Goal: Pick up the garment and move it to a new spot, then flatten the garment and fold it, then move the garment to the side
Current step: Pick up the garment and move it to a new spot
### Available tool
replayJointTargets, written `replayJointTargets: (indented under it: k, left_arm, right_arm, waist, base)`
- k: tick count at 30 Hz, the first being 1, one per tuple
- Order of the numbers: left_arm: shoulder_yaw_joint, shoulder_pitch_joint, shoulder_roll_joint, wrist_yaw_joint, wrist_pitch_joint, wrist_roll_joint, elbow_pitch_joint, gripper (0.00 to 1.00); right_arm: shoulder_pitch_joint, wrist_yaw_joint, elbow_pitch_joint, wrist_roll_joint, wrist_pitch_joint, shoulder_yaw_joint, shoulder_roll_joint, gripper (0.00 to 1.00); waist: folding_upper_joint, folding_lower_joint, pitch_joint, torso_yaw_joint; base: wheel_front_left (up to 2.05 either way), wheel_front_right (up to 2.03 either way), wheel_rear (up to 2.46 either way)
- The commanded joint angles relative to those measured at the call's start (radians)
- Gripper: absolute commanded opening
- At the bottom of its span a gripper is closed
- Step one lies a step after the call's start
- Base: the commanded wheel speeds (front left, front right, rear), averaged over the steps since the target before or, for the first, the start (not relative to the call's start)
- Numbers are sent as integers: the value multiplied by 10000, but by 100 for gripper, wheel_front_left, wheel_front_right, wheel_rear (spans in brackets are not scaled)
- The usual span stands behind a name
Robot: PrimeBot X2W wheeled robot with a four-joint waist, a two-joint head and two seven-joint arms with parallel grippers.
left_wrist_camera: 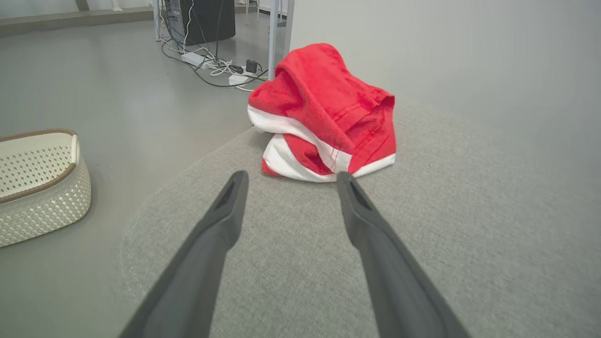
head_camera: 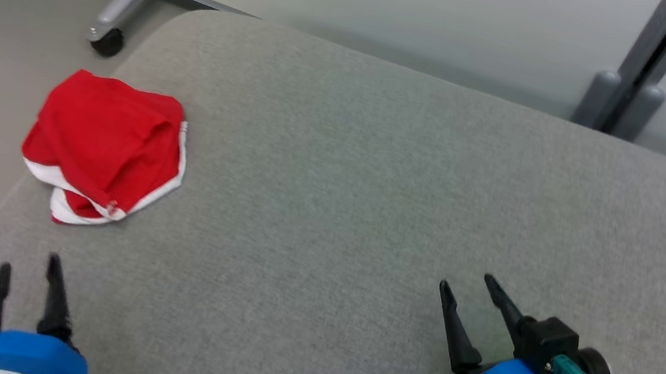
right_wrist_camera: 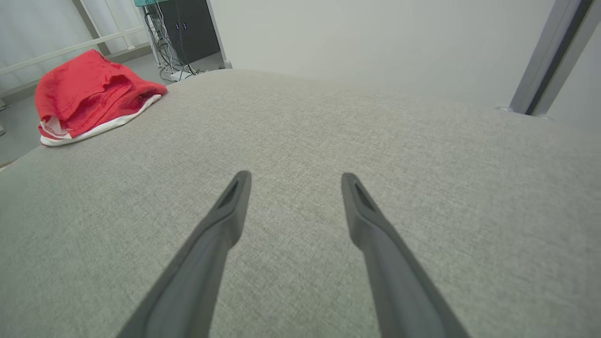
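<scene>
Your garment [head_camera: 104, 146] sits bunched at the far left of the table [head_camera: 372, 186], close to the left edge, red with a white hem [left_wrist_camera: 291, 164]. It looks heaped rather than folded, so I take the pick-up to be the step in hand. Your left gripper [head_camera: 29, 264] hovers at the near left, spread wide and empty, pointed straight at the heap with bare table between. Your right gripper [head_camera: 466, 281] is well apart at the near right, also wide and holding nothing.

Use the left one (it is lined up). Come in low and bite the top fold rather than the hem lying on the table, so you gather several layers and the cloth doesn't slip free. Lift clear before you carry it right, toward the middle, where both grippers can reach to flatten it. Mind the edge: a nudge leftward could tip the heap onto the floor [left_wrist_camera: 117, 94] by the basket [left_wrist_camera: 42, 188].
</scene>
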Motion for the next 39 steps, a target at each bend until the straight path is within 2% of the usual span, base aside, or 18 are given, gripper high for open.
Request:
replayJointTargets:
  k: [1,10,15,23,24,25,29,38,39]
  left_arm:
    - [228,-480,212,-2,-3,-280,235,100]
    - [-54,-3066,1670,-4,-3,-1386,2292,100]
    - [-844,-4196,2531,-3,-14,-2294,3370,100]
    - [-2108,-5132,3223,2,-14,-3722,4917,100]
    - [-2225,-5227,3325,2,-14,-3800,4946,43]
    - [-2266,-5308,3441,2,-14,-3863,4868,0]
    - [-2447,-5160,3633,2,-14,-4006,4284,0]
    - [-3108,-4677,3878,2,-14,-3706,997,0]
    - [-3108,-4677,3878,2,-14,-3706,997,0]
  right_arm:
    - [-255,0,-112,-93,-53,13,-45,100]
    - [-1099,0,-582,-599,-53,208,-45,100]
    - [-1449,-1,-850,-806,-51,252,-45,100]
    - [-1553,-8,-910,-995,-19,23,-95,100]
    - [-1558,-8,-928,-981,-19,-2,-98,100]
    - [-1562,-8,-956,-944,-19,-34,-99,100]
    - [-1424,-6,-1035,-713,-19,-86,-85,100]
    - [-836,-1,-1075,177,-31,-44,-46,100]
    - [-836,-1,-1075,177,-31,-44,-46,100]
  waist:
    - [0,-1,228,-109]
    - [0,-1,1821,-749]
    - [0,-1,2500,-1096]
    - [0,-1,3062,-1482]
    - [0,-1,3076,-1518]
    - [0,-1,3081,-1549]
    - [0,-1,2848,-1639]
    - [0,-1,1620,-1861]
    - [0,-1,1620,-1861]
  base:
    - [0,0,0]
    - [0,0,0]
    - [0,0,0]
    - [0,0,0]
    - [0,0,0]
    - [0,0,0]
    - [0,0,0]
    - [0,0,0]
    - [0,0,0]
